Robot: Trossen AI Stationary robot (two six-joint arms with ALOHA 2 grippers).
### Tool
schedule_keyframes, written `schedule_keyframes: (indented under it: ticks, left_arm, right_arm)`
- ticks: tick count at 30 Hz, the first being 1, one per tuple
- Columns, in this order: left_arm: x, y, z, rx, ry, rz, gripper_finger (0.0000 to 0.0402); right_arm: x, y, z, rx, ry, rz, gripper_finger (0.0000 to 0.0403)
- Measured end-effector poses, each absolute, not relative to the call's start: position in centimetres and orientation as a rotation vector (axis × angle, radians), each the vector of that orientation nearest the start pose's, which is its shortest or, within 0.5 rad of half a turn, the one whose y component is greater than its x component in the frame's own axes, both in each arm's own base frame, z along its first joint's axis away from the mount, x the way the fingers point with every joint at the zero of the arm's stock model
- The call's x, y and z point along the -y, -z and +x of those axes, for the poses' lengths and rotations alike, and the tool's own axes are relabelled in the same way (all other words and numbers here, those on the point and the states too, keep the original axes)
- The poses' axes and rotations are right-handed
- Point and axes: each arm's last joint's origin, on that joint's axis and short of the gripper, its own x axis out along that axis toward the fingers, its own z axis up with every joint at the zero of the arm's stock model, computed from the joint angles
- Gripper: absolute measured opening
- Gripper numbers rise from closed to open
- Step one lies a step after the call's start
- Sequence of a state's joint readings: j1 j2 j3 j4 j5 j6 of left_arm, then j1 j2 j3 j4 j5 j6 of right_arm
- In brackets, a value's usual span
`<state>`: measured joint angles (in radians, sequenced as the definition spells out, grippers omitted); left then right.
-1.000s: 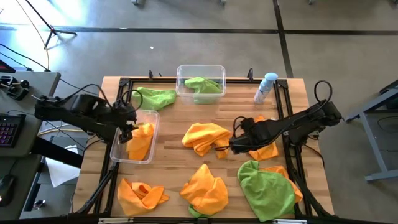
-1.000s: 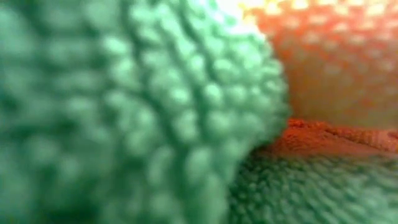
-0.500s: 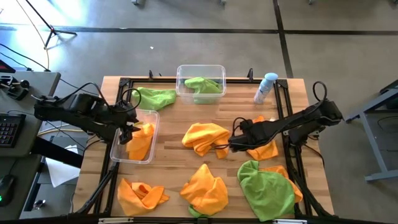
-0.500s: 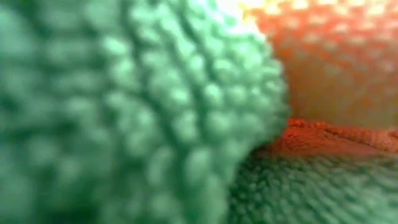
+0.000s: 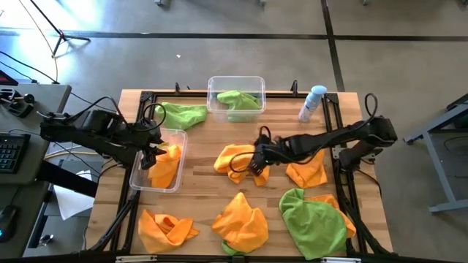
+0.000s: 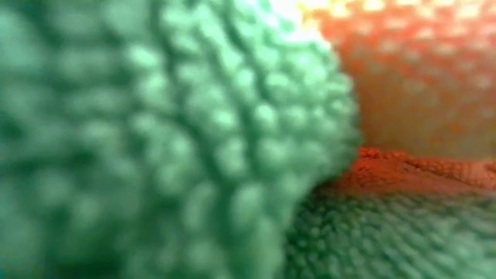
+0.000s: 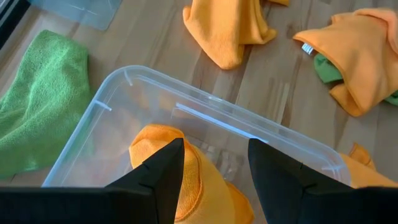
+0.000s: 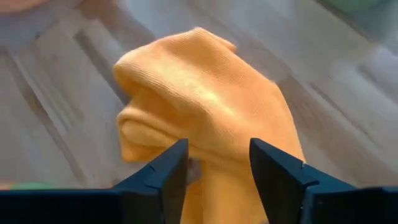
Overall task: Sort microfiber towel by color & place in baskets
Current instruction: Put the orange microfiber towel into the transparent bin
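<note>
Orange and green microfiber towels lie scattered on the wooden table. My left gripper (image 5: 151, 155) (image 7: 211, 162) stands open over the left clear basket (image 5: 178, 135), above an orange towel (image 7: 155, 140) lying inside it. My right gripper (image 5: 256, 164) (image 8: 217, 165) is open at the table's middle, over the crumpled orange towel (image 5: 235, 161), with a raised fold (image 8: 199, 93) just ahead of its fingers. The far basket (image 5: 236, 82) holds a green towel (image 5: 238, 100). The low view is filled by green cloth (image 6: 155, 139) and orange cloth (image 6: 418, 70) right at the lens. My right gripper's open fingers stand on either side of the near end of the orange towel's raised fold (image 8: 214, 158), coming from the table's right. I cannot tell whether they touch it. The towel lies on the table.
A green towel (image 5: 183, 115) lies at the far left and a spray bottle (image 5: 313, 102) stands at the far right. An orange towel (image 5: 307, 174) lies at the right. Along the near edge lie a green towel (image 5: 313, 223) and orange towels (image 5: 241, 219) (image 5: 167, 226).
My right gripper has moved toward the table's left, away from the orange towel at the right and over the middle orange towel, and has opened. The towels lie as before.
</note>
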<state>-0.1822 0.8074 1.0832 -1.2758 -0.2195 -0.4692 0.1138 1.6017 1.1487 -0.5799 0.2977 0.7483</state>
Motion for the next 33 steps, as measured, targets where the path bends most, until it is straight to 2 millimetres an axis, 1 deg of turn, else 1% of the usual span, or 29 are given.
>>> schedule_keyframes:
  ticks: [6, 12, 17, 22, 25, 27, 30, 33]
  left_arm:
    - [1.4, -33.8, 10.8, -0.945, -0.265, -0.239, 0.0168]
    - [1.4, -33.8, 10.8, -0.94, -0.283, -0.274, 0.0168]
    - [1.4, -33.8, 10.8, -0.933, -0.311, -0.327, 0.0168]
    - [1.4, -33.8, 10.8, -0.928, -0.325, -0.355, 0.0168]
    - [1.3, -33.8, 10.8, -0.923, -0.339, -0.375, 0.0168]
    - [1.3, -33.8, 10.8, -0.92, -0.341, -0.375, 0.0168]
    - [1.4, -33.9, 11.0, -0.903, -0.337, -0.38, 0.0168]
    - [1.4, -34.2, 11.4, -0.847, -0.331, -0.39, 0.0168]
  right_arm:
    - [-1.1, -21.6, 34.5, -1.038, 0.375, 0.303, 0.0206]
    - [0.3, -19.7, 36.4, -1.167, 0.296, 0.188, 0.023]
    - [1.4, -17.7, 37.5, -1.24, 0.195, 0.149, 0.0236]
    - [1.9, -15.2, 37.9, -1.317, 0.165, 0.114, 0.0233]
    - [1.9, -14.2, 38.1, -1.341, 0.168, 0.097, 0.021]
    - [1.9, -13.9, 38.2, -1.346, 0.168, 0.096, 0.0178]
    - [1.6, -14.0, 38.2, -1.343, 0.171, 0.101, 0.0108]
    - [1.4, -15.0, 37.7, -1.34, 0.165, 0.103, 0.0028]
